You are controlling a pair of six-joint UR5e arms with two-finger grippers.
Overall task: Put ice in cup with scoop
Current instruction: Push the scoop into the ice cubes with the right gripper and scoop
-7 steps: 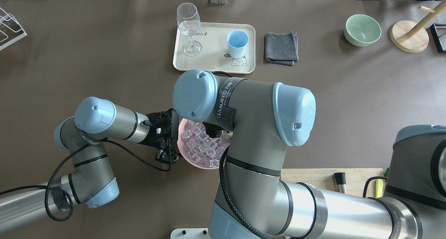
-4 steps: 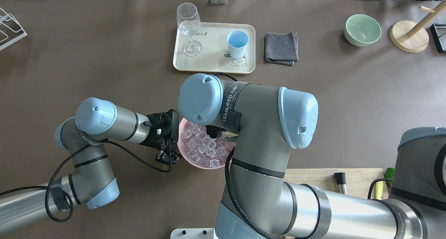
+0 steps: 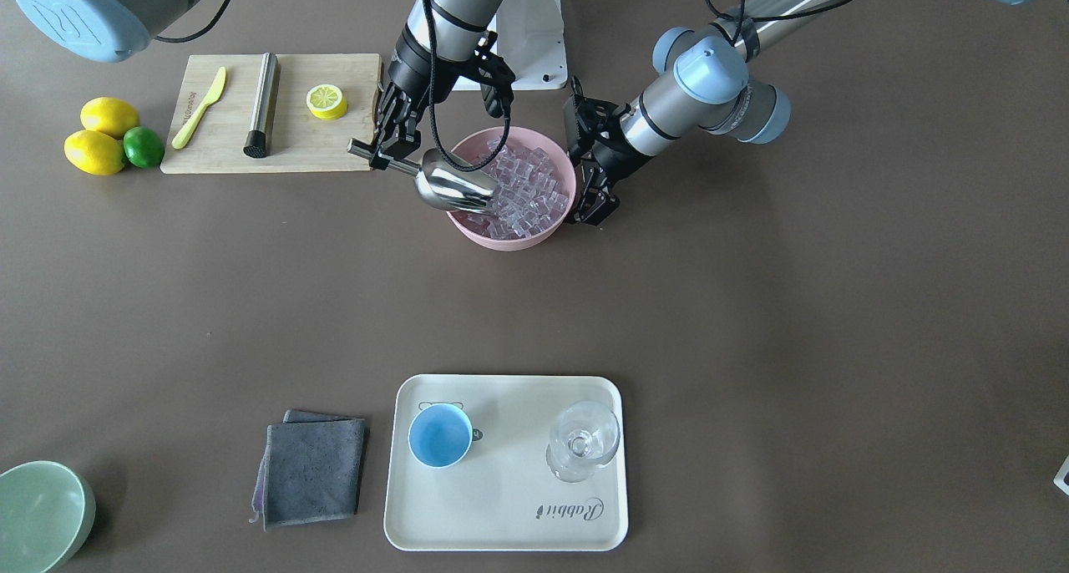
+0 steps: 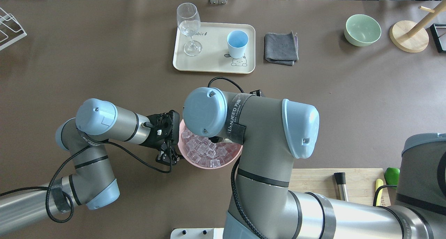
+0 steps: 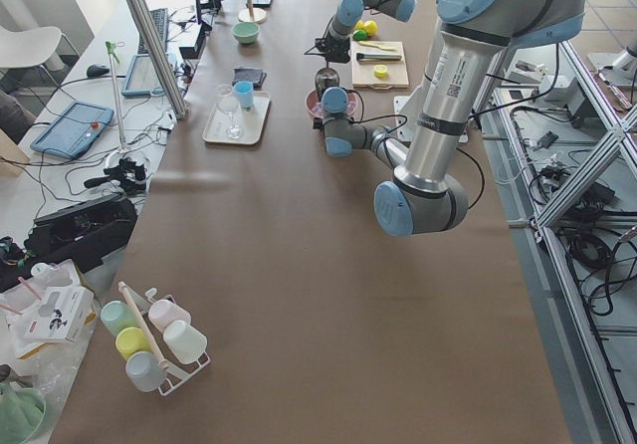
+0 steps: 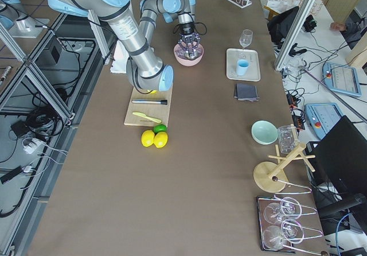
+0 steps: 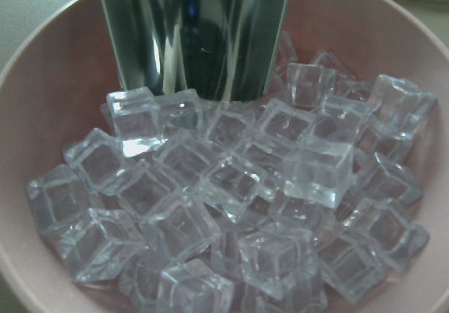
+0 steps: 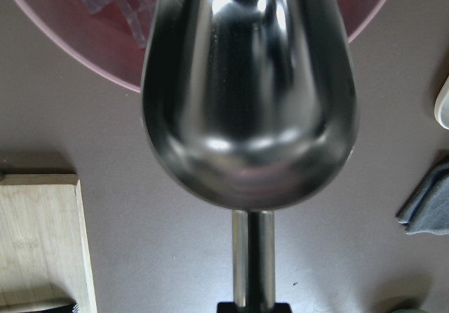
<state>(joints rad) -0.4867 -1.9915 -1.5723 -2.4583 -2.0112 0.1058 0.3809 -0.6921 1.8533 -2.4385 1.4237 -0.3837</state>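
Right arm (image 4: 258, 127) dipped slightly, right gripper (image 3: 391, 149) clamping scoop (image 3: 455, 190), left gripper (image 3: 591, 208) seemingly pinching bowl (image 3: 501, 240) of ice (image 3: 528, 190)

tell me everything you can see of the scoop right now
The scoop is shiny, mirror-like stainless steel, with a deep rounded trough and a thin straight rod handle. The right gripper is shut on the handle near its far end. The scoop tilts mouth-up across the rim of the pink bowl, its open front edge pushed in among the ice cubes. Whether any ice lies inside the trough cannot be told.
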